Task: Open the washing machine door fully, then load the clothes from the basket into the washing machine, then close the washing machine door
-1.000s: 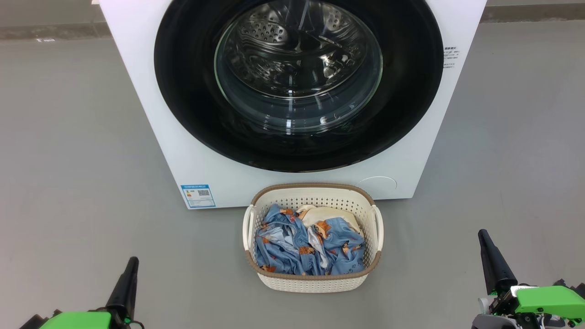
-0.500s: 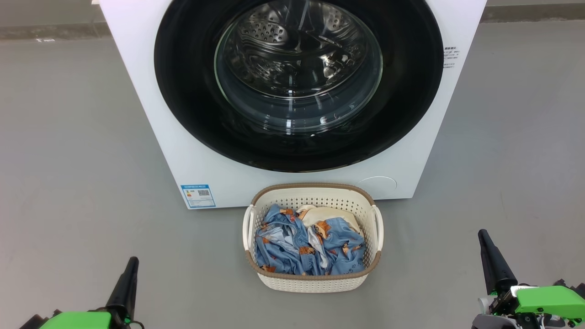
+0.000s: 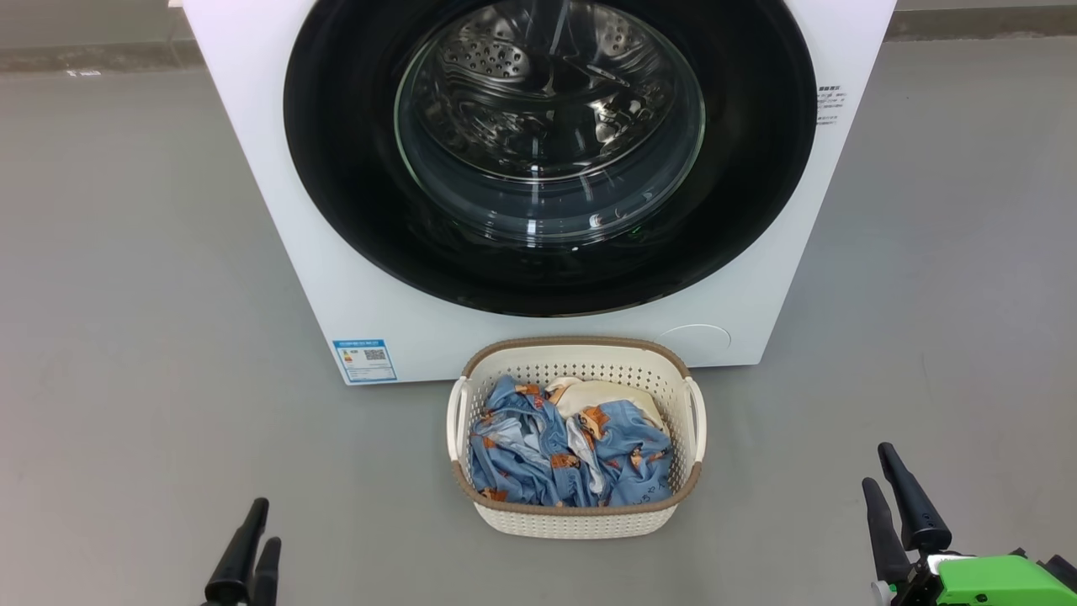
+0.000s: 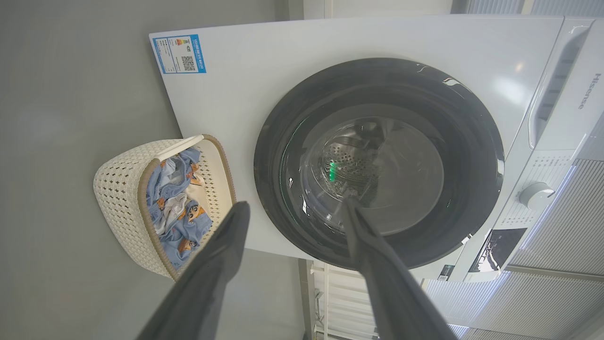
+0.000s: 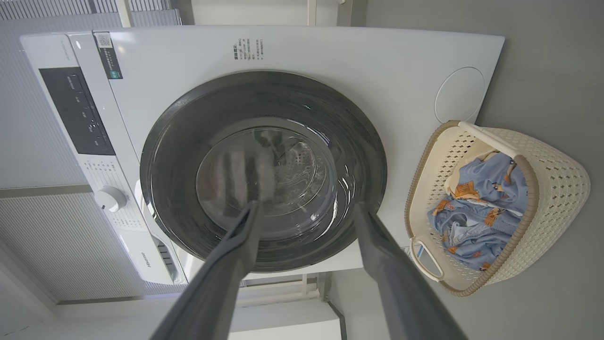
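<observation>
The left gripper point(image 3: 264, 523) had its two fingers spread apart and held nothing. The right gripper point(image 3: 875, 465) was spread and empty too. Between them, a bit ahead, sat the basket point(image 3: 580, 523) with the clothes point(image 3: 538, 463) inside. Past it stood the washing machine point(image 3: 252, 126), the washing machine door point(image 3: 353, 168) shut.

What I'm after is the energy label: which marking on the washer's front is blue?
The blue label at the washing machine's lower left corner in the head view; the right-hand marking is dark print.
</observation>
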Controlling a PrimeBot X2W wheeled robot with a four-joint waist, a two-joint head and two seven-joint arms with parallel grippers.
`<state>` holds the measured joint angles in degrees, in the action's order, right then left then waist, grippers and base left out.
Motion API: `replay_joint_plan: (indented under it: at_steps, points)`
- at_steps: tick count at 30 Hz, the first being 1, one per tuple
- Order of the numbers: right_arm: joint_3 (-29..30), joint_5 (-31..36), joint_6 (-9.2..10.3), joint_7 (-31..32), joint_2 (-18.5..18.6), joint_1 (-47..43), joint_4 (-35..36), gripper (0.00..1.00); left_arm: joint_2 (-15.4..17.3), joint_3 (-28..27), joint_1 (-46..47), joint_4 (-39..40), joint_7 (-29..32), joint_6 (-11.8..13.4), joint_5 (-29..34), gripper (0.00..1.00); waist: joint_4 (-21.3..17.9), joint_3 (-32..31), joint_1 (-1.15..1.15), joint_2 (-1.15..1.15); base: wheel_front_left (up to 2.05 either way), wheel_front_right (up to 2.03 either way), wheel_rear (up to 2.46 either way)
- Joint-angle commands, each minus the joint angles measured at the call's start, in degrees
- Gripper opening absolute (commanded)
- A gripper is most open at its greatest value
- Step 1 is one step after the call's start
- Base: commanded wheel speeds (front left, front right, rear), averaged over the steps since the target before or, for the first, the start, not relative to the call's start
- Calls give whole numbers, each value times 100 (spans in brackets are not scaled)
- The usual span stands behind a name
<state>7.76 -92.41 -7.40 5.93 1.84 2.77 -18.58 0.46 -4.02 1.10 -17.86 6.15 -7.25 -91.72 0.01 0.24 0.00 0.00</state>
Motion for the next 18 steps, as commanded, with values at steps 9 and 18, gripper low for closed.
replay_joint_plan:
  at_steps: [9, 18]
  points:
    - [-140, 14, -1, -157, 47, 215, 252, 100, 87, 45, 227, 280, -201, -7, -23, 100, 6, 4, 0, 0, 0, 0, 0]
    - [-270, 48, -2, -241, 61, 275, 347, 100, 99, 119, 274, 436, -355, -9, 92, 100, 12, 9, 0, 0, 0, 0, 0]
